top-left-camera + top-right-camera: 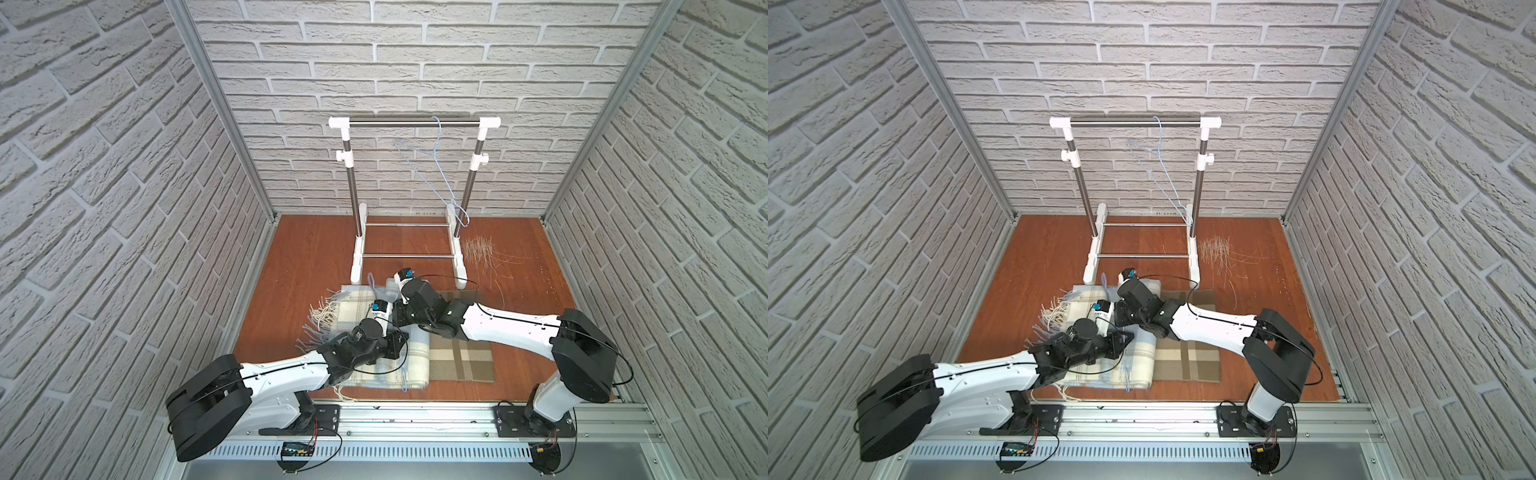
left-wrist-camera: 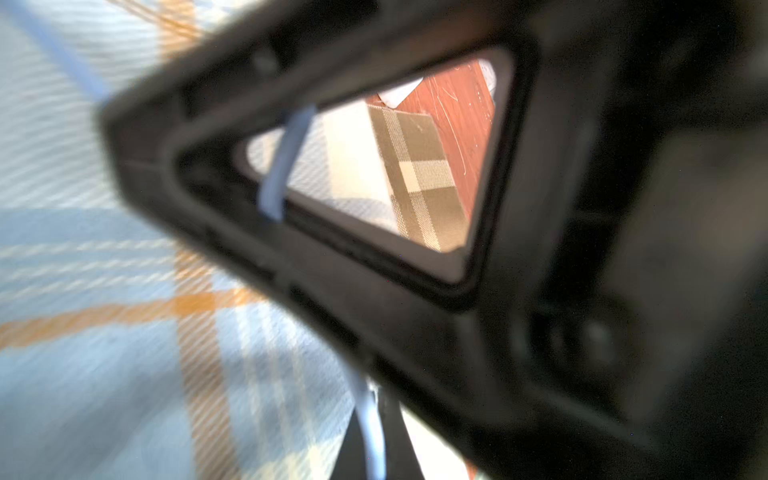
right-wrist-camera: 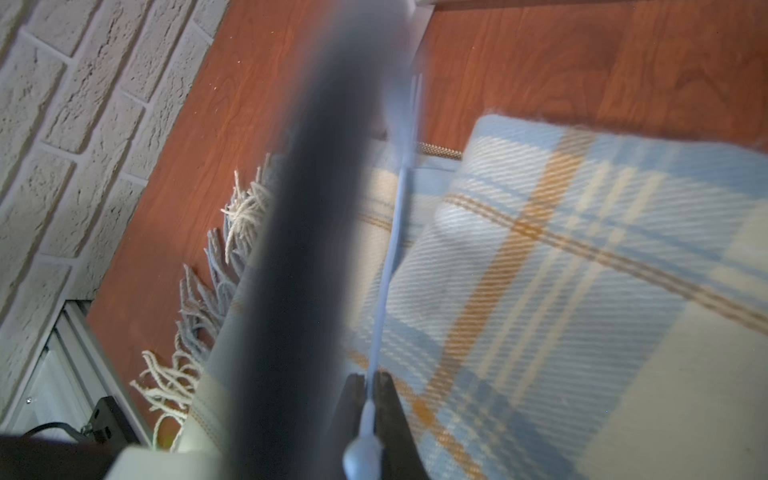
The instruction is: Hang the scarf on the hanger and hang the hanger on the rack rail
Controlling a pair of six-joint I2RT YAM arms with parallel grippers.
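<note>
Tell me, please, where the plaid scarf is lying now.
In both top views the scarf lies on the wooden floor, left of centre, just in front of the left foot of the rack, its right edge meeting the brown plaid mat.

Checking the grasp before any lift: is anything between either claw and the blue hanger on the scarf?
Nothing visible: the left claw and right claw are each shut on the hanger wire, which lies on the scarf.
</note>
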